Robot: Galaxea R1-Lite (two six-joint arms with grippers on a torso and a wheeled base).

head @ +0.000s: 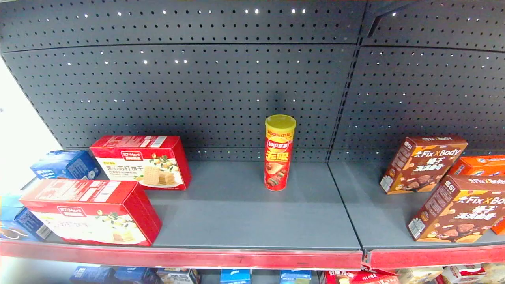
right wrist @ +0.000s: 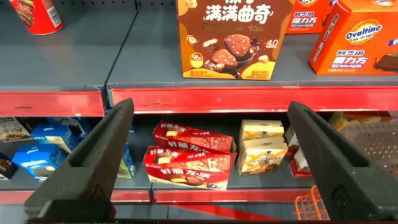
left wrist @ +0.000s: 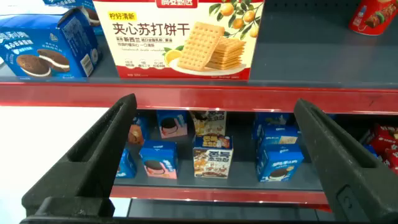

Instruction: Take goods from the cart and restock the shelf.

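A red chip can [head: 279, 152] with a yellow lid stands upright mid-shelf [head: 244, 213], red cracker boxes [head: 142, 161] left, brown biscuit boxes [head: 424, 163] right. Left gripper [left wrist: 214, 102] and right gripper [right wrist: 211, 104] face the shelf, spread wide, empty.

printed lettering stands on nearly every package; none of it is copied out here. the chips can [head: 279, 152] carries a round logo, big yellow characters and a line with a percent figure just under its lid. the red cracker boxes [head: 144, 161] show a small logo panel, dark chinese characters on the pale front and a white printed label on top. the brown boxes [head: 424, 163] bear cream latin and chinese lettering. the orange box [right wrist: 357, 34] has a latin-letter logo above chinese characters.
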